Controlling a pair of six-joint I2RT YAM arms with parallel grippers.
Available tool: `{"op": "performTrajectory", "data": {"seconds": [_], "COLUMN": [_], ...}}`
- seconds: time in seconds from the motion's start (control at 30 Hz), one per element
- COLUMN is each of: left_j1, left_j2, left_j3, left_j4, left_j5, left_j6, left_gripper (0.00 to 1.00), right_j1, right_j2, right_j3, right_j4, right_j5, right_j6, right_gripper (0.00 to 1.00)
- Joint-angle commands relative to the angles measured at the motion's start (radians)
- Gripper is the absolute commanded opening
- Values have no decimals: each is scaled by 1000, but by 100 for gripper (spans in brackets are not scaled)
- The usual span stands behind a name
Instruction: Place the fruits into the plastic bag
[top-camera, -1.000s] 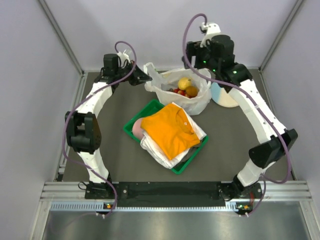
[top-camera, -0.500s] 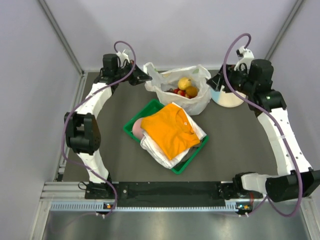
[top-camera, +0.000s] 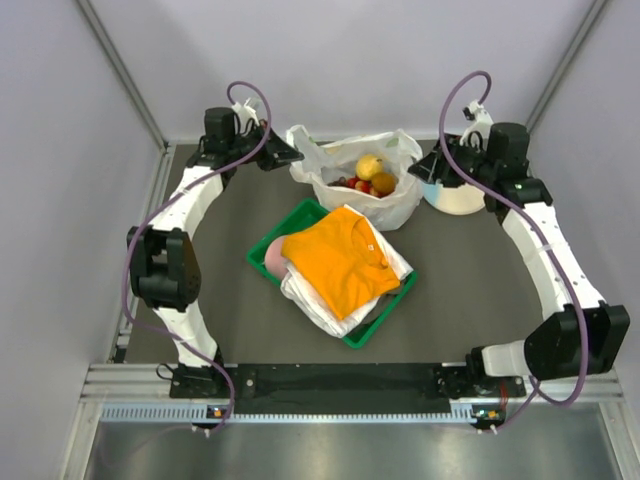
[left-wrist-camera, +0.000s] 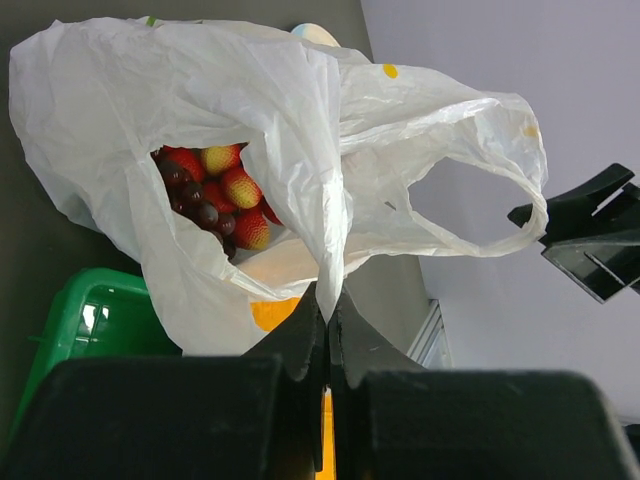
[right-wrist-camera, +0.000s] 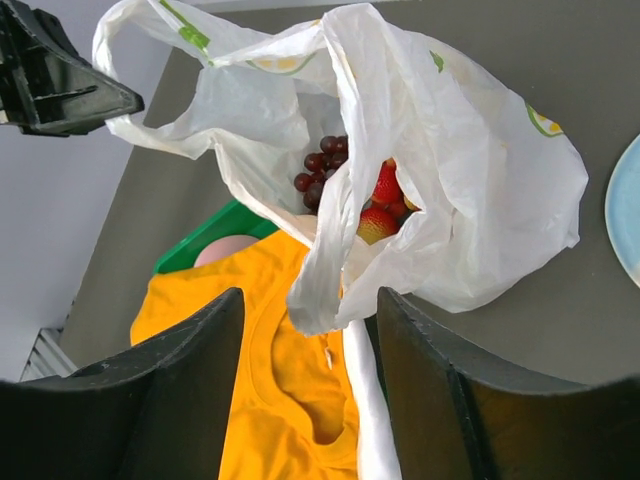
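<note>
The plastic bag (left-wrist-camera: 250, 90) was clamped at 9 o'clock by the left gripper (left-wrist-camera: 328, 310); the right gripper (right-wrist-camera: 310, 320) was held part-open, empty; fruits (left-wrist-camera: 215, 195) could be spilled by uneven tugging.

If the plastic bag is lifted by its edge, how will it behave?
Probably floppy: the plastic bag is thin and crinkled, slack where the left gripper pinches it. The fruits would likely pull its bottom down and shift, so it may sag or swing.
</note>
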Motion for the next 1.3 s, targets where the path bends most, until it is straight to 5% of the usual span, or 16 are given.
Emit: {"op": "performTrajectory", "data": {"seconds": [0.0,0.13,0.2,0.27,0.37,0.6,0.77,1.0,1.27], "left_j1": [-2,-2,-2,-2,-2,9,27,30,33], "left_j2": [-62,-62,-62,-59,-22,108,120,159,215], "left_j3": [-5,-2,-2,9,99,567,577,552,581], "left_j4": [40,36,34,37,37,123,313,238,272], "left_j5": [4,7,3,-2,3,44,62,62,64], "left_j6": [15,17,17,14,-17,-274,-451,-331,-293], "left_gripper": [0,0,0,0,0,0,0,0,0], "right_j1": [-10,-12,-12,-12,-13,-12,-12,-12,-13], "right_j2": [31,51,74,88,100,148,148,171,257], "right_j3": [41,38,55,105,216,630,621,449,529], "right_j4": [80,114,118,101,71,-107,-138,-47,-55], "right_j5": [-16,-28,-49,-63,-39,92,170,159,150], "right_j6": [-17,-8,3,17,46,-9,-5,42,57], "right_gripper": [55,50,38,14,1,0,0,0,0]}}
